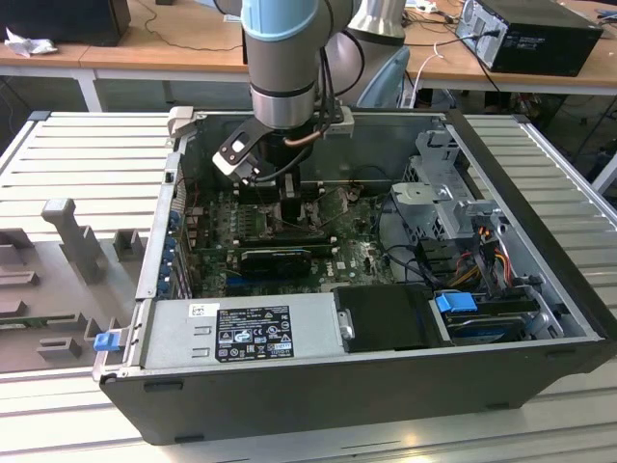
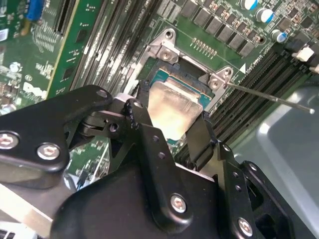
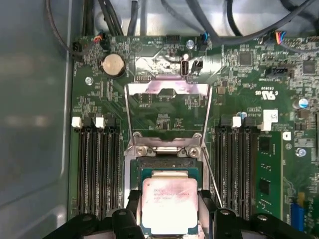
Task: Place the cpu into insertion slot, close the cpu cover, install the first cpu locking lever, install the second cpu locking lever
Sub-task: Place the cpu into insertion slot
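Black claw [image 2: 172,113] clamped on opposite edges of the cpu [image 3: 167,201], likely light, stiff and easily damaged underneath, holds it at the insertion slot [image 3: 167,168], cpu cover [image 3: 167,89] swung open beyond.

You've got soft, even light from above in the exterior view. The ribbed tabletop [image 1: 87,145] comes out pale and bright, while the inside of the computer case [image 1: 366,381] sits in shade, darkest under the arm [image 1: 281,58]. In the second wrist view the cpu [image 2: 172,107] catches a hot glare that washes its top nearly white, and the black pincer [image 2: 172,115] up close looks soft and murky. In the first wrist view the cpu cover [image 3: 167,92] and the chip's lid carry a pinkish sheen, the motherboard [image 3: 271,164] is evenly lit, and the grey case wall [image 3: 35,124] is hazy with faint reflections.
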### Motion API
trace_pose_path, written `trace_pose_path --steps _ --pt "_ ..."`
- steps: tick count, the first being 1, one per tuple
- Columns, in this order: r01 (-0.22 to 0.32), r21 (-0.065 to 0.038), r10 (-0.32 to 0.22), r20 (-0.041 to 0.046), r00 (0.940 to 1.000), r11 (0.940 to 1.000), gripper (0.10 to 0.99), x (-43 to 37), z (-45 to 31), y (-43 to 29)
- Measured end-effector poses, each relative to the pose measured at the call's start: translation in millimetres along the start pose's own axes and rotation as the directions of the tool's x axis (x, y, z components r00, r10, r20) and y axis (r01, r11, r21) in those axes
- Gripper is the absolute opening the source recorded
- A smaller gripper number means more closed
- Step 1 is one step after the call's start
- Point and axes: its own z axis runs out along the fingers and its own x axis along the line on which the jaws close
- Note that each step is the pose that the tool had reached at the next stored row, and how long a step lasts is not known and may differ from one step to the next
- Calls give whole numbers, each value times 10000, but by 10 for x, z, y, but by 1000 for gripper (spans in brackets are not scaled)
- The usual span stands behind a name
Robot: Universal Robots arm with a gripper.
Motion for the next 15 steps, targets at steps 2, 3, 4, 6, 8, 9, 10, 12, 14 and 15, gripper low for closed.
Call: trace_pose_path --steps 2,3,4,6,8,9,10,12,14,15 --pt "-8 92 8 -1 10000 10000 541 -1 30 12" --pt "-12 121 12 0 10000 9999 541 -1 37 25" --pt "-16 136 16 0 10000 9999 541 -2 44 42" --pt "-45 143 45 2 10000 9999 541 -2 58 65" --pt "-130 140 130 8 9999 9998 541 -3 73 61" --pt "-131 140 131 8 9999 9998 541 -3 76 60" --pt "-129 140 129 8 9999 9998 541 -3 80 59" --pt "-129 147 129 7 9999 9998 541 -3 95 57" --pt "-112 151 112 6 9999 9998 541 -4 110 54" --pt "-54 159 53 3 10000 9999 541 -4 116 53"
